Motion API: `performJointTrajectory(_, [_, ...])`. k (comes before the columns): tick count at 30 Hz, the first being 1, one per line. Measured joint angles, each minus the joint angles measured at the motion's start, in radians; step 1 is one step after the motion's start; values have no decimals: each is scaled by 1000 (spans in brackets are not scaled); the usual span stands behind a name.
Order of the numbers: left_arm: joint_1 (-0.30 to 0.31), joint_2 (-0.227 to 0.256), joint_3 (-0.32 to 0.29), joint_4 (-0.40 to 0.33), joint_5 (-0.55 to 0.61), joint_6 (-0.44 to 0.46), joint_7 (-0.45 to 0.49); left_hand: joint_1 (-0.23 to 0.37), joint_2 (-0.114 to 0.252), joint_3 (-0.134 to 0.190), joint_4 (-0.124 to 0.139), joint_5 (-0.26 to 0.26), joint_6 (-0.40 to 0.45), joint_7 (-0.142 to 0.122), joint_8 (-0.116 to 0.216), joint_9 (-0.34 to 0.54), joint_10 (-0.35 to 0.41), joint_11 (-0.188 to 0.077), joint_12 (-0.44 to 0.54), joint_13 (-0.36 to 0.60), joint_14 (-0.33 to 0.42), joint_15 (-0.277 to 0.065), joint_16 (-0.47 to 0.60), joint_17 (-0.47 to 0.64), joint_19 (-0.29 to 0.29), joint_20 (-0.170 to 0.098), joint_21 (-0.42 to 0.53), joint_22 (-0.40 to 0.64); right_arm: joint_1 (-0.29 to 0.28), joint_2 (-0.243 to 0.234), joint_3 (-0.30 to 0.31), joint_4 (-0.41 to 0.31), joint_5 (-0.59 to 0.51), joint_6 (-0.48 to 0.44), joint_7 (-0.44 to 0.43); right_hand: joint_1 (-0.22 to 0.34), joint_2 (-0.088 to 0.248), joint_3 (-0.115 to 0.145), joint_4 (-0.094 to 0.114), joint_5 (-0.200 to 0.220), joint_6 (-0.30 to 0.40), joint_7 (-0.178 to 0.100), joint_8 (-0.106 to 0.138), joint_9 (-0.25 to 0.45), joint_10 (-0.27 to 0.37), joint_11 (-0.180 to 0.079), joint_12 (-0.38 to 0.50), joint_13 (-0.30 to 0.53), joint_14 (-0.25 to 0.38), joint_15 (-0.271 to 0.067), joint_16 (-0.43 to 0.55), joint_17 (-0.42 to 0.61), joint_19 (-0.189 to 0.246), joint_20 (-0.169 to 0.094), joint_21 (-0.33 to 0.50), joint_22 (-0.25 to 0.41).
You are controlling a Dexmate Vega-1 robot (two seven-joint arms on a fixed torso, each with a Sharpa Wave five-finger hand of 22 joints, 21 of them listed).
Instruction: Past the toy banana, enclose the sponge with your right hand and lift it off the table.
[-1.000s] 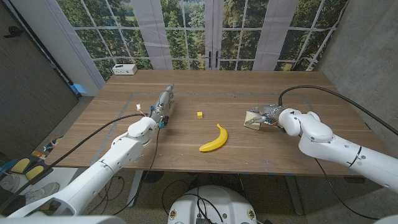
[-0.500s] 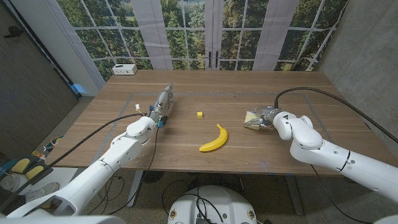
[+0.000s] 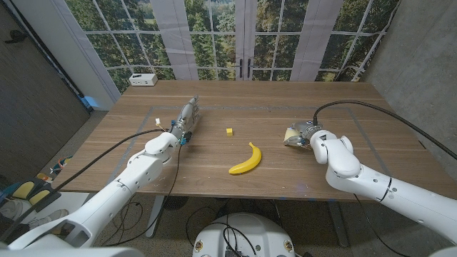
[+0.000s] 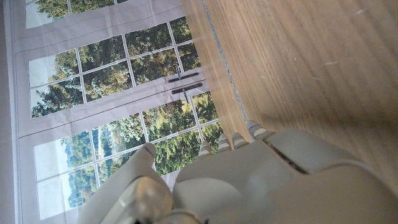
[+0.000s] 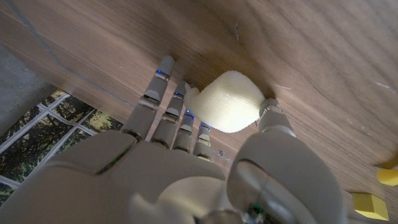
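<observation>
R hand point(image 3: 305, 133) is on the bench's point(image 3: 285, 100) right half, wrapped round the sponge point(image 3: 291, 134). In the right wrist view the fingers point(image 5: 163, 102) curl over one side of the pale sponge point(image 5: 227, 99) and the thumb presses the opposite side, so it's clamped between them. Can't tell if the sponge is off the wood yet; in the head view it sits at surface level, just left of the hand.

Toy banana point(image 3: 246, 160) lies near the bench's front-centre, well apart from the sponge, to its left and nearer. Small yellow cube point(image 3: 228, 131) sits just beyond the banana, towards the far side; it shows at the frame corner in the right wrist view too point(image 5: 369, 205).

L hand point(image 3: 187, 120) is on the left half of the bench, fingers point(image 4: 234, 140) stretched out close together toward the far edge, holding nothing; how its palm lies, can't tell. White box point(image 3: 143, 79) at far-left corner by the windows point(image 3: 235, 36).
</observation>
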Motion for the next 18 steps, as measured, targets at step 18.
performJointTrajectory(18, [-9, -1, -3, 28, -9, -8, -20, 0, 0, 0, 0, 7, 0, 0, 0, 0, 0, 0, 0, 5, 0, 0, 0, 0, 0, 0, -4, 0, -43, 41, 32, 22, 6, -20, -119, 102, 42, 7, 9, 8, 171, 32, 36, -1, 129, 13, 18, 0, 64, -22, 22, 28, 35, -33, 21, -1])
